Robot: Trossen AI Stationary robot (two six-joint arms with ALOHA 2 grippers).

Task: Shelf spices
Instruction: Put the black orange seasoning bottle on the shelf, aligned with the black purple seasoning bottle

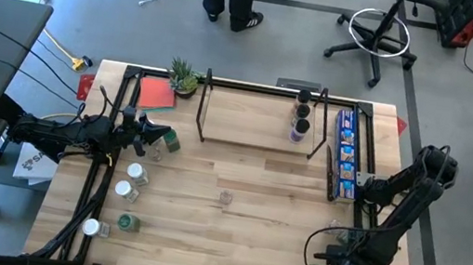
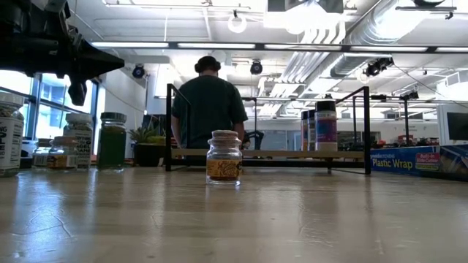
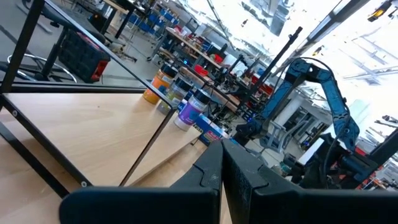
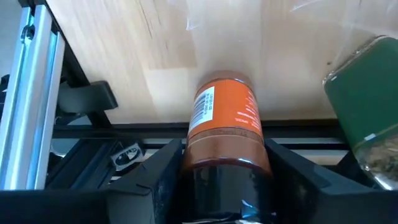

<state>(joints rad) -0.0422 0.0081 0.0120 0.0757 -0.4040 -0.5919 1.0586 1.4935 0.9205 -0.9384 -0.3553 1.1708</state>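
Orange jar (image 4: 224, 115): round, with a paper label on a smooth wall and a dark brown cap end towards my wrist camera. It sits at the near right of the table (image 1: 229, 244), inside the right gripper (image 4: 225, 162).
Right claw: the dark jaws press both sides of the orange jar; I read that as grasping it, though maybe not yet firm.
Left claw (image 1: 150, 135): clenched on nothing, parked at the far left beside a green-capped jar (image 1: 170, 139).
Shelf (image 1: 253, 144): pale wood board in a thin black metal frame, far centre; three jars (image 1: 301, 114) already stand at its right end.
Slip risk: a slick round wall between hard flat jaws; if I lift too early the jar could twist or drop.
Neighbour risk: a green jar (image 4: 364, 106) stands just beside the orange one; swinging that way could knock it over.
Route risk: the long blue box (image 1: 343, 153) lies between this corner and the shelf; a low carry could clip it or the upright rail.
Centre jar (image 2: 224, 157): clear squat glass with brownish fill, alone mid-table; the path should stay clear of it.
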